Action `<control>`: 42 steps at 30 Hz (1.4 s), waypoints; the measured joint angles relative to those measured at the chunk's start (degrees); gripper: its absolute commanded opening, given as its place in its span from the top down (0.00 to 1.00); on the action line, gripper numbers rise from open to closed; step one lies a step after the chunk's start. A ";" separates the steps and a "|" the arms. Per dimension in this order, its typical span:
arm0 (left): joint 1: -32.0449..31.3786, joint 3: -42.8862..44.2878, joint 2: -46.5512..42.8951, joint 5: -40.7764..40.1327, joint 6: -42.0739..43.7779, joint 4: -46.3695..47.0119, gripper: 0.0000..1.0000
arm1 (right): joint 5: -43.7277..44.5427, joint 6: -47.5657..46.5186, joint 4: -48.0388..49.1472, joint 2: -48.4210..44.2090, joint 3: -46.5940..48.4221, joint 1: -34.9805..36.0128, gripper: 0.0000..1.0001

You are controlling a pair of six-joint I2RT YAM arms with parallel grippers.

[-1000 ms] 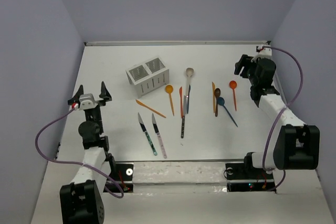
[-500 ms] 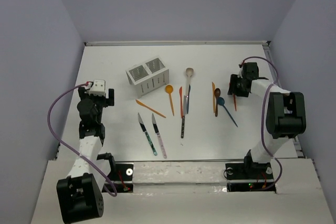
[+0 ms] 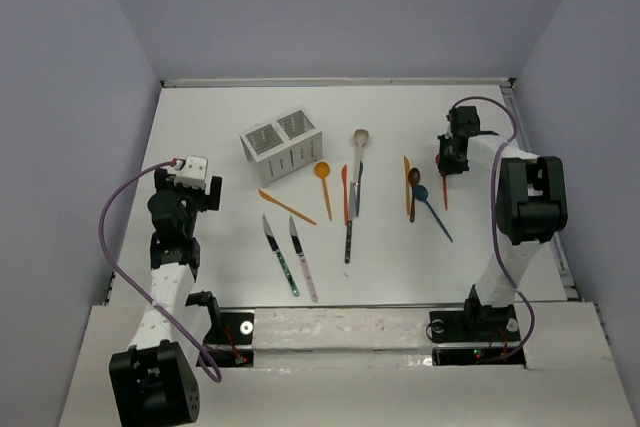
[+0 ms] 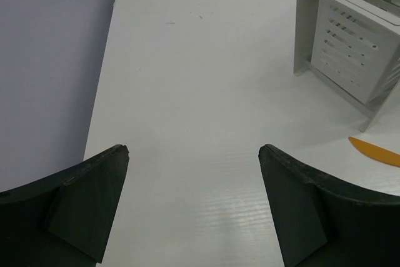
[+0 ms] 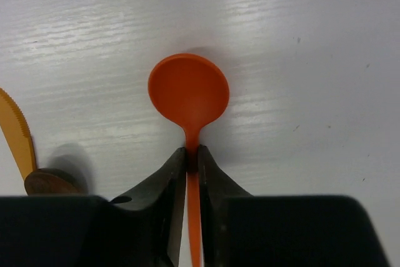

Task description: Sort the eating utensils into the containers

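Though overhead hides it, wrist view shows right pincer (image 5: 192, 154) clamping orange spoon (image 5: 189, 92); left pincer (image 4: 194, 149) gapes.

A white table (image 3: 220, 127) fills the scene, matte and bright, showing a faint ribbed grain up close. Pale lavender walls close it in on three sides: back wall (image 3: 330, 7), left wall (image 3: 60, 147), right wall (image 3: 600, 87). Along the near edge runs a shiny silvery strip (image 3: 340, 325), and below it an off-white ledge (image 3: 340, 397).

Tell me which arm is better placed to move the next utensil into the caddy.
Right. The right claw is shut on the orange spoon at its neck; the left claw is open and empty, near the caddy.
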 measured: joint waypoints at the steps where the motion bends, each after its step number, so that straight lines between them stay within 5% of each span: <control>1: 0.00 0.00 0.00 -0.09 0.00 0.02 0.01 | 0.59 -0.02 -0.11 0.39 0.57 -0.02 1.00; 10: 1.16 -1.68 0.61 -1.88 -3.76 8.31 0.01 | 5.44 -0.55 -2.69 -0.07 2.08 1.99 1.00; 15: 1.53 -3.02 7.08 -0.63 -10.40 21.20 0.01 | 10.29 -3.45 -2.97 -10.16 2.69 10.58 1.00; 22: 3.23 -8.85 14.73 2.01 -16.04 34.07 0.01 | -2.05 -10.29 31.74 -25.75 3.78 31.80 1.00; 26: 3.74 -9.88 15.08 3.76 -16.74 37.57 0.01 | -7.43 -12.35 50.42 -18.60 8.50 36.20 1.00; 29: 3.76 -10.12 15.08 4.94 -16.76 39.60 0.01 | -10.54 -13.14 57.48 -3.93 18.56 37.62 1.00; 35: 3.76 -10.32 15.08 6.34 -16.76 40.87 0.01 | -13.11 -12.83 58.45 14.78 26.91 38.25 1.00; 42: 3.76 -10.32 15.06 7.41 -16.74 41.22 0.01 | -12.61 -13.68 58.64 22.32 30.23 38.23 1.00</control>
